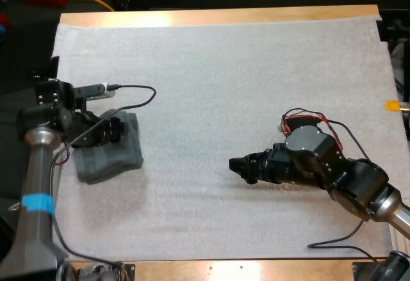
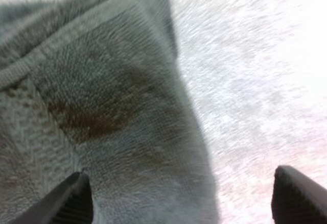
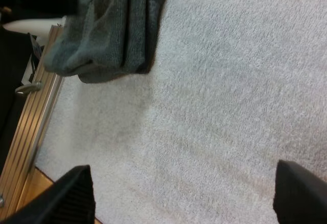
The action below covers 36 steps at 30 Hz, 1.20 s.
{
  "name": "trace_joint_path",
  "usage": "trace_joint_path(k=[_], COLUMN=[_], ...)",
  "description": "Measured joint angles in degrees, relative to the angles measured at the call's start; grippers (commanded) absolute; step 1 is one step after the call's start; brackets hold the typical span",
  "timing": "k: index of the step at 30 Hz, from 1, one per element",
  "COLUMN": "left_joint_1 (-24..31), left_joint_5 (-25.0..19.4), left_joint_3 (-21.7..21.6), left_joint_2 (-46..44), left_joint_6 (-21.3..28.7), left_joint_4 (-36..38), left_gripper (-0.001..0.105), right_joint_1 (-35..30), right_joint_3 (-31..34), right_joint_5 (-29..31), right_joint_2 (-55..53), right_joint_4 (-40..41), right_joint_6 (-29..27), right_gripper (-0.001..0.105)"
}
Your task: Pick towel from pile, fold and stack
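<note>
left arm (image 1: 37, 166): comes up from the lower left, wrist bent rightward | left gripper (image 1: 114, 130): fingers spread wide, gripping nothing | right arm (image 1: 349, 180): reaches in from the right, held high | right gripper (image 1: 238, 166): points left, fingers apart, empty

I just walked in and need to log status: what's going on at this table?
The left gripper hangs open over a folded grey-green towel at the left side of the white mat. The right gripper, also open and empty, sits over bare mat near the middle, pointing toward the towel.
</note>
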Motion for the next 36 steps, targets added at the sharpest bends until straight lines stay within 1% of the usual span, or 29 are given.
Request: trace_joint_path(k=[6,12,15,18,21,23,30,36], left_joint_1=[0.00,-0.16,-1.95,-5.56,-8.42,-9.33,-9.36,-9.36], left_joint_5=[2.66,5.93,6.37,6.51,6.79,6.84,6.84,6.84], left_joint_3=[-0.34,-0.34,-0.34,-0.34,-0.34,-0.34,-0.34,-0.34], left_joint_2=[-8.26,-14.19,-16.43,-17.89,-19.17,-20.38,-24.83,-26.69], left_joint_6=[-1.90,-3.09,-3.41,-3.41,-3.41,-3.41,-3.41,-3.41], left_joint_4=[0.00,-0.08,-0.08,-0.36,-0.69,-0.69,-1.27,-1.41], left_gripper=[0.070,0.070,0.070,0.070,0.070,0.070,0.070,0.070], right_joint_1=[0.00,0.00,0.00,-1.13,-4.11,-7.07,-16.95,-25.78], right_joint_3=[0.00,0.00,0.00,0.00,0.00,0.00,0.00,0.00], right_joint_5=[0.00,0.09,1.69,3.15,3.32,3.33,3.32,3.32], right_joint_2=[0.00,0.00,0.00,0.00,0.00,0.00,0.00,0.00], right_joint_4=[-0.42,-3.59,-4.14,-4.14,-3.13,-1.50,6.27,13.37], right_joint_6=[0.00,-0.23,-1.46,-2.73,-2.81,-3.52,-10.44,-16.21], right_gripper=[0.070,0.070,0.070,0.070,0.070,0.070,0.070,0.070])
